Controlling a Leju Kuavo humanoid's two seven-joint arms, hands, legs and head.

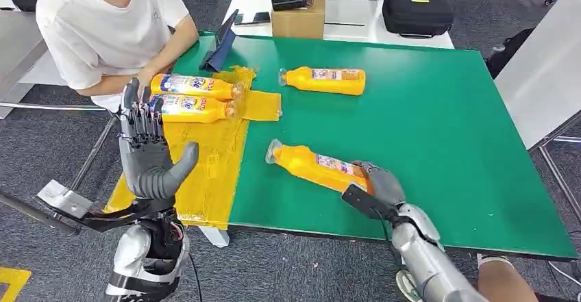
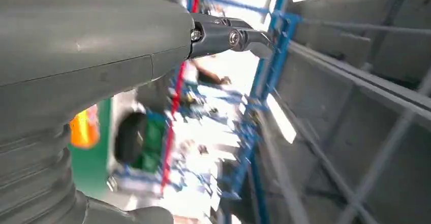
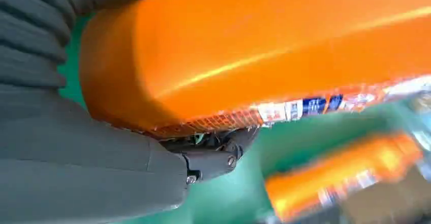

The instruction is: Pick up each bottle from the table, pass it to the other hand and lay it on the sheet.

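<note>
Nearest to us, our right hand [image 1: 379, 182] is moving just above the front of the green table [image 1: 438, 144], its fingers wrapped around the base end of an orange bottle [image 1: 312, 165] held on its side with the cap pointing toward the yellow sheet [image 1: 205, 165]; the right wrist view shows the bottle's orange body pressed against the palm, with dark fingers [image 3: 213, 155] curled beneath it. Over on the other side, our left hand [image 1: 147, 155] is raised above the sheet's near edge with palm upright, fingers straight and apart, thumb stuck out, holding nothing. Farther along the sheet, two more orange bottles [image 1: 195, 96] lie side by side, touching, their caps toward the middle of the table. Beyond them, a fourth bottle [image 1: 323, 80] lies on bare green surface, its cap close to the sheet. A dark tablet [image 1: 220, 45] leans near the table's far-left corner. A person in a white shirt [image 1: 103, 21] sits beside that corner, and behind the table we see a cardboard box [image 1: 298, 21] and a black case [image 1: 416, 11].
</note>
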